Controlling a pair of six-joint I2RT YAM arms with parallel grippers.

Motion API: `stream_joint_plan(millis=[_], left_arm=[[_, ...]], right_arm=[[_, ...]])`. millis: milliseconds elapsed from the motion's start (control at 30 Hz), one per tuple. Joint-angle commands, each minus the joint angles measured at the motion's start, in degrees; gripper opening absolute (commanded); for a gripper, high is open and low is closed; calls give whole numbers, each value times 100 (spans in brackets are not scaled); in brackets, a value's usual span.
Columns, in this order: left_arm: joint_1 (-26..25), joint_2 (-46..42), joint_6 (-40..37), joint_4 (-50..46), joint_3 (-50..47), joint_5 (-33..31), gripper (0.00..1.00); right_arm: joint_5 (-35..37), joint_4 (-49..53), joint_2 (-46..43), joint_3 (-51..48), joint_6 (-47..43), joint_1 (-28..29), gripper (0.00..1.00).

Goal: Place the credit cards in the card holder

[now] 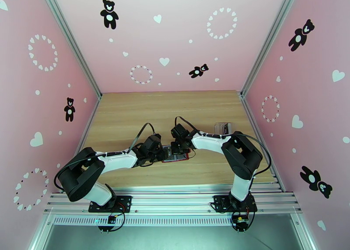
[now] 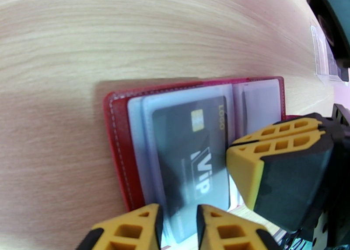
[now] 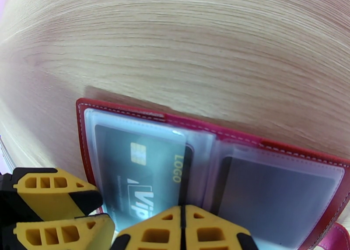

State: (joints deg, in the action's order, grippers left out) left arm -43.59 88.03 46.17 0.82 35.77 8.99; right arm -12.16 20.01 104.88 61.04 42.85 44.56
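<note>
Rightward of card holder (image 1: 179,157), clear case (image 1: 223,127).

A: How many card holders?
B: One card holder (image 2: 116,150).
A: And credit cards?
B: One credit card (image 3: 135,172) for certain, the one printed VIP. A dark rectangle (image 3: 271,189) sits in the other pocket; I cannot tell whether that makes a second.
A: Clear cases?
B: One clear plastic case (image 1: 223,127).
A: Arms?
B: Two, the left arm (image 1: 113,161) and the right arm (image 1: 214,142).
A: Grippers?
B: Two again, the left gripper (image 2: 177,218) and the right gripper (image 3: 181,216).
A: Tables?
B: One table (image 1: 131,110).
</note>
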Motion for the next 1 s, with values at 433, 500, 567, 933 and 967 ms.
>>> stream_joint_plan(millis=[433, 500, 567, 933, 967], left_arm=[[-132, -153, -5, 171, 238, 196, 28], [-129, -150, 5, 200, 251, 217, 28], [-139, -149, 14, 263, 255, 261, 28], [-180, -237, -30, 8, 268, -91, 28], [-182, -242, -34, -7, 257, -112, 28]], right_arm=[[106, 118, -444, -224, 0, 0, 12], [109, 125, -492, -237, 8, -9, 14], [105, 111, -522, -243, 14, -8, 15], [198, 133, -557, -359, -44, -170, 17], [170, 100, -527, -376, -41, -188, 16]])
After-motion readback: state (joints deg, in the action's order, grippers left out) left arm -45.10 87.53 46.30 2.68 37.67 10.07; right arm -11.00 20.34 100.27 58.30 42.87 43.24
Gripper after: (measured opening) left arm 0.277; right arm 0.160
